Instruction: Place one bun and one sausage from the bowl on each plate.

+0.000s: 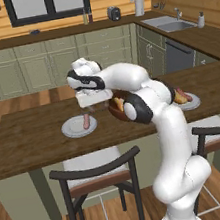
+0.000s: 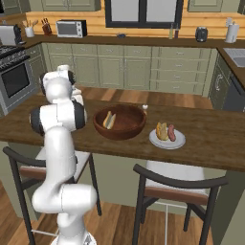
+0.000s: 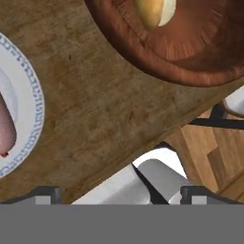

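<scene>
Tabletop: dark brown wood grain. Bowl: deep reddish-brown, ringed grain inside; bun in it tan with a pale cut face. Near plate: pale grey-white, blue-grey patterned rim, pinkish-brown sausage. Far plate: white, golden bun, reddish sausage.

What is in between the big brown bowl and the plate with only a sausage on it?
Just bare wooden counter. The hand view shows it between the bowl and that plate, nothing lying there.
</scene>
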